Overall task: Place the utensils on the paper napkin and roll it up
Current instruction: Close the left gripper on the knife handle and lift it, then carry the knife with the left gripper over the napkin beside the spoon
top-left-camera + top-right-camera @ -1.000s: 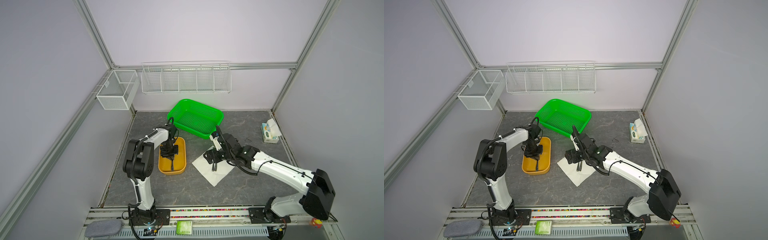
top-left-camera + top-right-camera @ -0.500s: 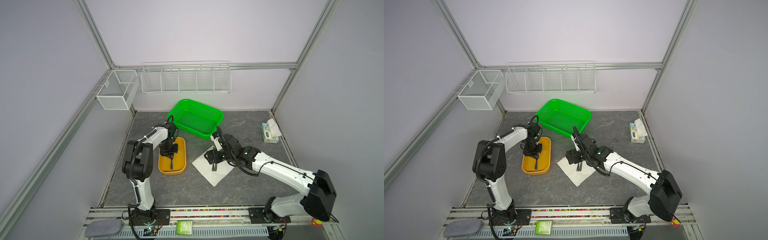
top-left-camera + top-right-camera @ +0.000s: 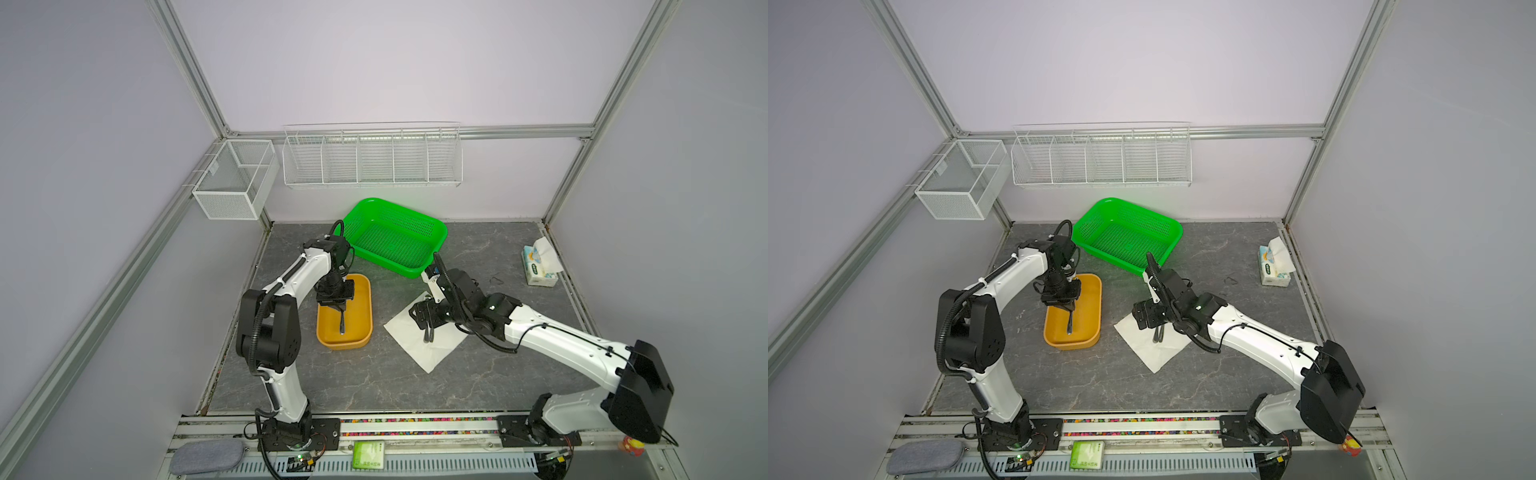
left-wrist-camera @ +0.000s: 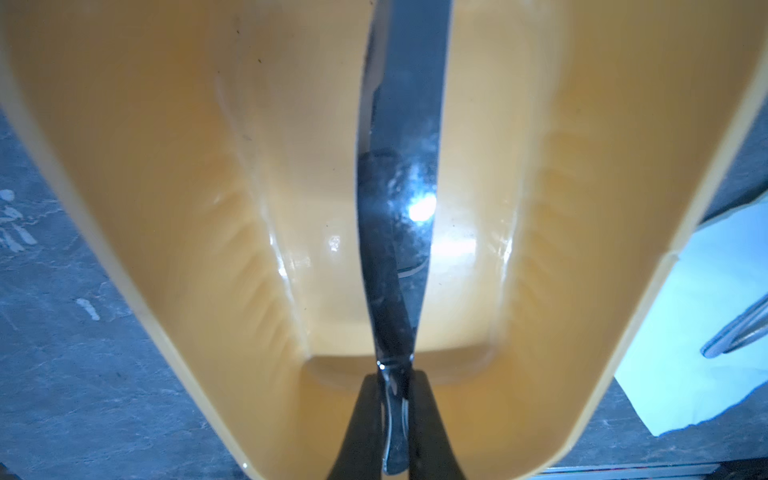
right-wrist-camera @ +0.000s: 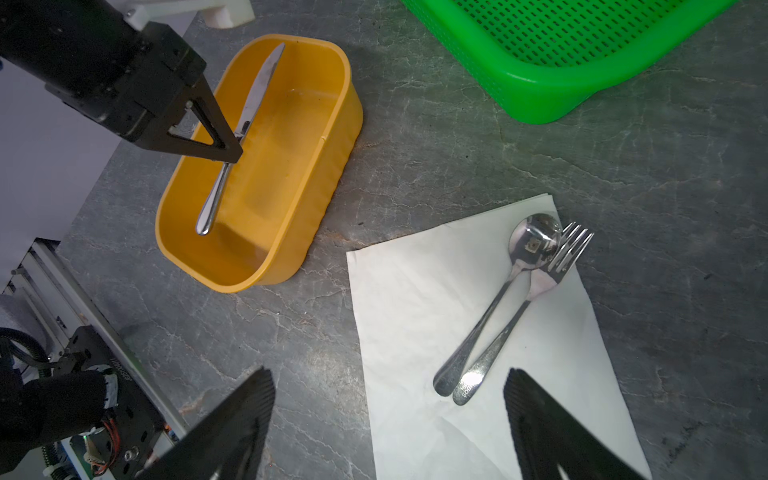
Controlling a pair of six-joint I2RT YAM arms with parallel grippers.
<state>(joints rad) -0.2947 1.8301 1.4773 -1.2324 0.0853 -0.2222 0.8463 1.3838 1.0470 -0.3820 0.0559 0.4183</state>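
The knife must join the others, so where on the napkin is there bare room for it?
The napkin is bare across its wide half between the spoon and the edge facing the yellow tub. Beyond it, spoon and fork lie touching: crowded. The open right claw hangs above the napkin.

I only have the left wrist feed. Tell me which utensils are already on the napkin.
Observer: The spoon and the fork lie close together, side by side, on the paper napkin.
Operator: Report the right gripper.
Observer: The right gripper is open and empty, hovering over the napkin near the two handle ends.
Operator: Describe the whole knife; my view cuts off the blade.
Observer: The left gripper pinches the knife about mid-length. The knife runs along the yellow tub, blade tip near the far-end rim, handle end toward the arm bases.
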